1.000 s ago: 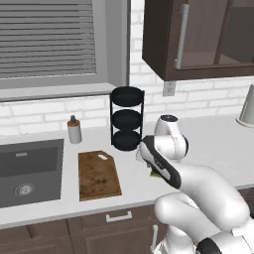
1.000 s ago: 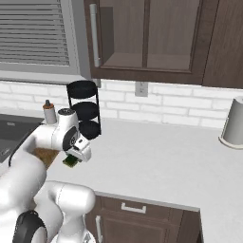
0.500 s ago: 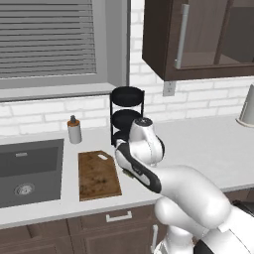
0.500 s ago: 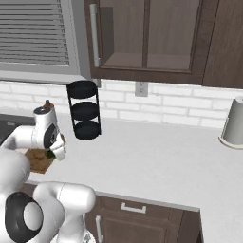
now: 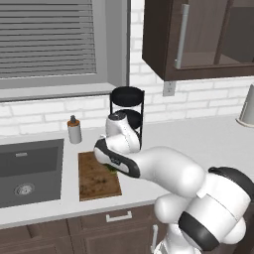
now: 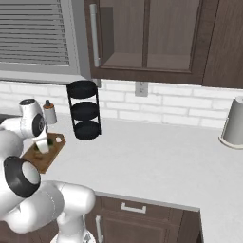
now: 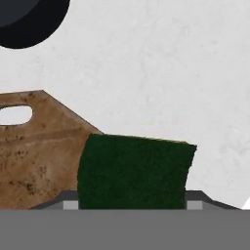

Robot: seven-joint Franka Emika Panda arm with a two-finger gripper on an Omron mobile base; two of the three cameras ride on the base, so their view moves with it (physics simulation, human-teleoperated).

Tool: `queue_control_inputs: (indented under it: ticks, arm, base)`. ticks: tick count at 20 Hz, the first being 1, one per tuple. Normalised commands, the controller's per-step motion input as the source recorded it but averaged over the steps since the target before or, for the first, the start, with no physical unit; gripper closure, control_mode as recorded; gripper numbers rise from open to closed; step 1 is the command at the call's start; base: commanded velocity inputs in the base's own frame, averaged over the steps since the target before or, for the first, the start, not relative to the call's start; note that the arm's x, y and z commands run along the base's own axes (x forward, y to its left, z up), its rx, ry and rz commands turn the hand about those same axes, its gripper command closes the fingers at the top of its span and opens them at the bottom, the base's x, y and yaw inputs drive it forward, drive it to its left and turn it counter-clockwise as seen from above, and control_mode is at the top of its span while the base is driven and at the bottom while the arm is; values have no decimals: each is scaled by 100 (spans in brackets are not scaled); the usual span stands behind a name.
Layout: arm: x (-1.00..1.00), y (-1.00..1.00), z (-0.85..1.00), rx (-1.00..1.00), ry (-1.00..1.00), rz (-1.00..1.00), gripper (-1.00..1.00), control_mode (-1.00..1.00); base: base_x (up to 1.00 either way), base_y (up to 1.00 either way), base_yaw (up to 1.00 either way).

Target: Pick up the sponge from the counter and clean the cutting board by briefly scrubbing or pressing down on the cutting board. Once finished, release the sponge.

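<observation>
The dark green sponge [image 7: 134, 170] sits between my gripper's [image 7: 133, 203] two finger tips, and the gripper is shut on it. In the hand view it hangs over one edge of the brown wooden cutting board [image 7: 34, 151], half over the board and half over the light counter [image 7: 156, 63]. The board's white-rimmed handle slot [image 7: 14, 115] lies near the corner. From the left base, my gripper [image 5: 113, 166] is low over the right side of the cutting board [image 5: 96, 178], with a bit of the sponge [image 5: 110, 168] showing. I cannot tell whether the sponge touches the board.
A dark sink basin [image 5: 30, 171] lies left of the board. A small bottle [image 5: 74, 130] stands behind it, and a black three-tier rack [image 5: 127, 111] stands at the wall. A white jar [image 6: 234, 123] is at the far right, with broad counter [image 6: 156, 161] between.
My arm has swung left with the sponge, from the counter right of the board to over the board's right edge. The board and other things stay put.
</observation>
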Motion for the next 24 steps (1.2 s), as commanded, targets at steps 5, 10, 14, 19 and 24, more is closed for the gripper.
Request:
queue_control_inputs:
  ticks: [5, 10, 14, 19, 24]
  arm:
    - [3, 43, -3, -10, 3, -16, 100, -100]
    - [0, 39, -12, -3, 0, -17, 100, -100]
    - [0, 48, -24, -11, -3, -16, 100, -100]
    - [-2, 26, -35, -6, -1, -14, 100, -100]
    - [-13, 1, -18, 0, -4, -2, 100, -100]
  base:
    - [0, 0, 0]
    - [0, 0, 0]
    - [0, 0, 0]
    - [0, 0, 0]
    - [0, 0, 0]
